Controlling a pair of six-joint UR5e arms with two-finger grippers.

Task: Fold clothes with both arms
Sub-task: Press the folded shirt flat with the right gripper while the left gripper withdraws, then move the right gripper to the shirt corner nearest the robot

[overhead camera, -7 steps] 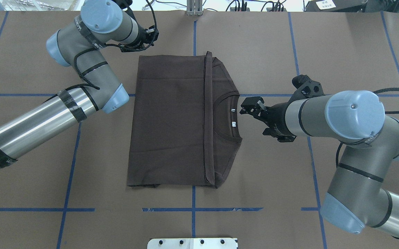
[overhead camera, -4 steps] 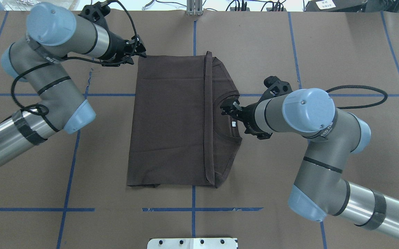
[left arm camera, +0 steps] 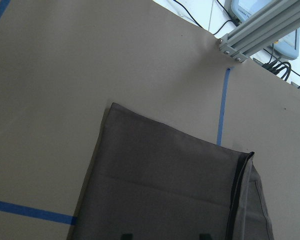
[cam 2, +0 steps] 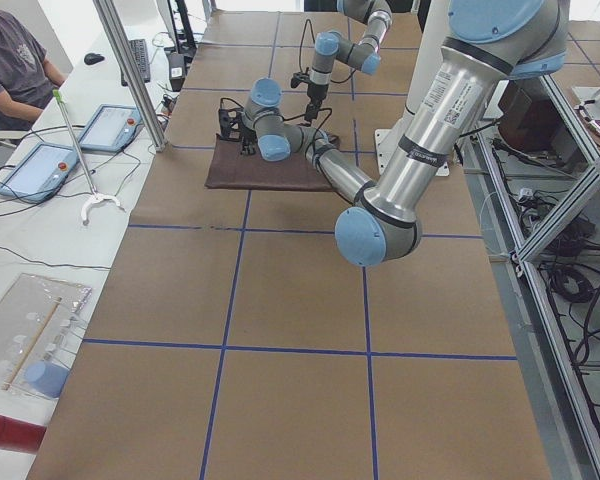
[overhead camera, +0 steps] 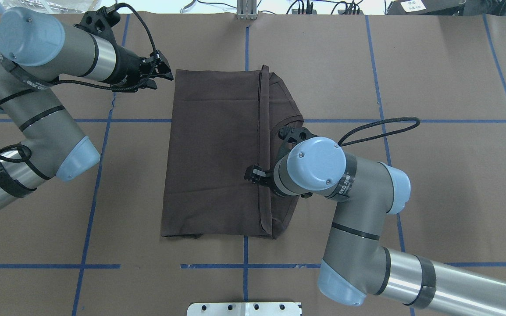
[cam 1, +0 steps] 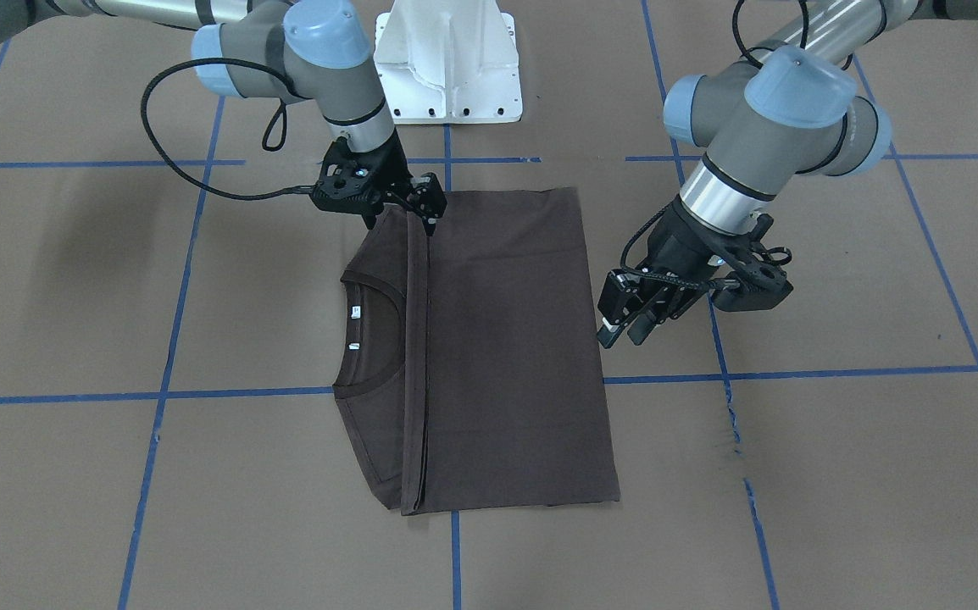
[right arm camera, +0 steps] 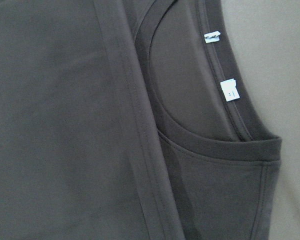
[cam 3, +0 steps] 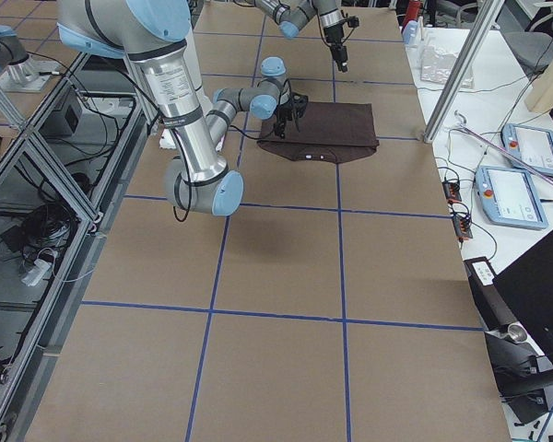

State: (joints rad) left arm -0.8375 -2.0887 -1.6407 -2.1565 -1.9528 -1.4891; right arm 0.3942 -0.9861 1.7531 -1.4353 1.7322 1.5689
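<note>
T-shirt (overhead camera: 213, 149) is lying flat mid-table (overhead camera: 432, 66) as a folded rectangle, collar (right arm camera: 215, 145) showing at its right. Right gripper (cam 1: 400, 222) is hovering, jaws spread and empty, over the folded-over hem band (overhead camera: 264, 131); left gripper (cam 1: 621, 335), likewise spread, is hanging just off the far left corner. Likely risks: right is catching only the top layer, so the stack is sliding apart on lift, and left is closing beside the cloth, skewing the fold.

The folded dark grey-brown T-shirt (overhead camera: 213, 153) is showing as soft, matt cloth, its round collar (right arm camera: 220, 145) finely ribbed and its small white neck tags (right arm camera: 230, 91) smooth. The brown paper table cover (overhead camera: 454, 66) is lying matt. The right arm's grey-silver tube (overhead camera: 411, 274) is gleaming like brushed metal, and its light blue joint cap (overhead camera: 316, 163) is looking like smooth plastic.
</note>
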